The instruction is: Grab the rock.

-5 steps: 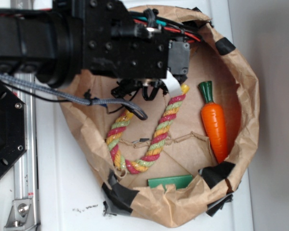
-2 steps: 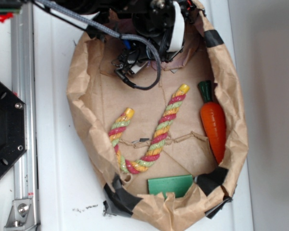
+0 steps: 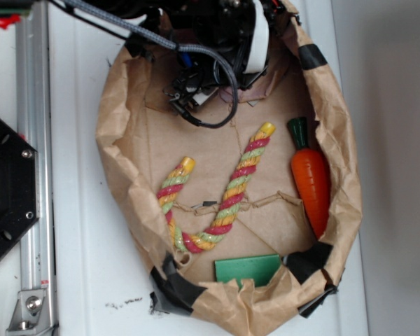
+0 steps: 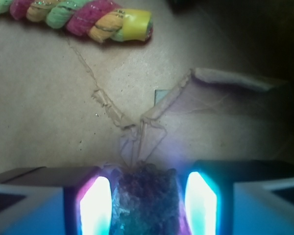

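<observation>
In the wrist view the rock (image 4: 146,200), a dark brown rough lump, sits on the brown paper floor right between my gripper's (image 4: 148,196) two glowing pads (image 4: 95,205). The left pad is almost against the rock and a thin gap shows on the right side. The jaws stand open around it. In the exterior view my gripper (image 3: 220,63) is down at the far end of the paper bag (image 3: 119,140), and the arm hides the rock there.
A striped rope toy (image 3: 231,192) lies bent in the bag's middle, and its yellow end (image 4: 132,27) shows ahead of the jaws. An orange carrot (image 3: 311,185) lies along the right wall. A flat green block (image 3: 248,268) sits at the near end. Crumpled bag walls ring everything.
The arm has swung from over the bag's middle to its far end and dropped low. In the last half second it has barely moved.
</observation>
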Controlling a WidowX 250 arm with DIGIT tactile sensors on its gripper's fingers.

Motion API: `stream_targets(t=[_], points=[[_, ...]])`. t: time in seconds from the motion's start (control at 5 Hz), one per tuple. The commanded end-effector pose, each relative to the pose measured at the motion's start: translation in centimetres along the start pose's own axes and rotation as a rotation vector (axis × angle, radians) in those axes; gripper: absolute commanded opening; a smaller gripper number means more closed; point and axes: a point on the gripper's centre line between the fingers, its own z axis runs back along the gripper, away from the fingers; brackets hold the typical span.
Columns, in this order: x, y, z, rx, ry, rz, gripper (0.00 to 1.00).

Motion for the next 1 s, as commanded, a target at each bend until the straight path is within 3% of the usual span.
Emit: stream_targets(t=[0.0,0.4,0.6,0.8], points=[[3.5,-2.9,5.1,0.136,-0.055,-0.047,0.00],[6.5,-3.8,10.2,0.155,-0.122,0.292,0.00],[7.4,-3.4,11.3,-0.024,-0.262,0.453,0.00],[7.9,-3.1,11.1,-0.022,-0.248,0.558,0.00]])
